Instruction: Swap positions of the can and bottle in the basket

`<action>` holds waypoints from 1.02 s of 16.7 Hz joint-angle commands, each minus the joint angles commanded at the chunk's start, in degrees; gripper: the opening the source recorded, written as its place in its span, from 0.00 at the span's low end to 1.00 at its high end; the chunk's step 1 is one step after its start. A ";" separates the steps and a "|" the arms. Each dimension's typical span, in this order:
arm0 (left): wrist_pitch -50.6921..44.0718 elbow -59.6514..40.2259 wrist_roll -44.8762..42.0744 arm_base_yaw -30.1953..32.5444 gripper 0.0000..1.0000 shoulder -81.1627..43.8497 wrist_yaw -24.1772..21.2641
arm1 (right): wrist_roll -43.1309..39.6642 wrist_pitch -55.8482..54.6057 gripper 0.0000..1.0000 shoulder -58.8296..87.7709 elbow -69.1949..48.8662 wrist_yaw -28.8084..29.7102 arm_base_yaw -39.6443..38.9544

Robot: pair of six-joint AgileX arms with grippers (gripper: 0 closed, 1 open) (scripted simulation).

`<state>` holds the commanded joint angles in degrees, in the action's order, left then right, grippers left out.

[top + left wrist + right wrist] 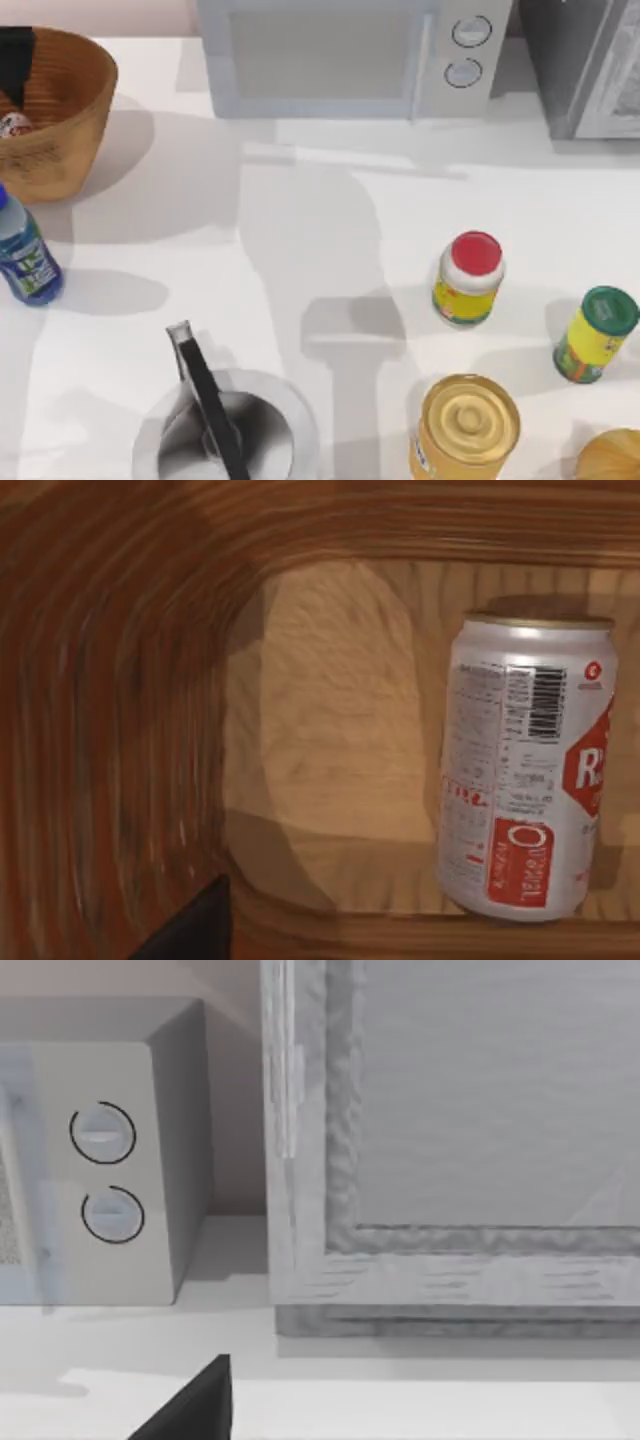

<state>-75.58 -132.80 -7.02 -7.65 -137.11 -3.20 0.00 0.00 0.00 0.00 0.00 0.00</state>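
So, about halfway at a guess: the basket point(60, 120) sits at the desk's point(300, 230) far left corner, and the can point(14, 124) is inside it, lying against the inner wall near the left edge. The left wrist view shows the can point(525, 770) resting on the basket's wooden floor point(330, 740), red label and barcode facing the camera, gold rim visible. The bottle point(25, 255) stands upright on the desk just in front of the basket, outside it, blue cap on.

Judgement: if the swap means can in and bottle out, both things already lie that way; what is left may be only pulling the arm clear.

Left hand point(15, 60) is a dark shape over the basket's far rim, above the can and not visibly touching it; cannot tell whether its fingers are apart or together. A dark fingertip point(190, 925) shows low in the left wrist view, away from the can.

Right hand: one dark fingertip point(190, 1400) shows in the right wrist view, facing the microwave point(100, 1150); state cannot be told.

Basket holds only the can as far as visible.
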 joint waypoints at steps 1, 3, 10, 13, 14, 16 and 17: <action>-1.45 -2.49 -0.51 0.23 1.00 -2.70 -0.35 | 0.00 0.00 1.00 0.00 0.00 0.00 0.00; -3.46 -5.90 -1.27 0.59 1.00 -6.38 -0.90 | 0.00 0.00 1.00 0.00 0.00 0.00 0.00; -3.81 -6.64 -1.48 0.44 1.00 -7.59 -1.04 | 0.00 0.00 1.00 0.00 0.00 0.00 0.00; -0.32 -3.46 -1.51 0.78 1.00 -7.81 -1.12 | 0.00 0.00 1.00 0.00 0.00 0.00 0.00; 1.39 -1.90 -1.42 0.84 1.00 -7.96 -1.11 | 0.00 0.00 1.00 0.00 0.00 0.00 0.00; 4.99 1.29 -1.26 0.99 1.00 -8.34 -1.09 | 0.00 0.00 1.00 0.00 0.00 0.00 0.00; 6.59 2.66 -1.20 1.06 1.00 -8.54 -1.09 | 0.00 0.00 1.00 0.00 0.00 0.00 0.00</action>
<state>-68.99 -130.14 -8.22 -6.59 -145.65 -4.28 0.00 0.00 0.00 0.00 0.00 0.00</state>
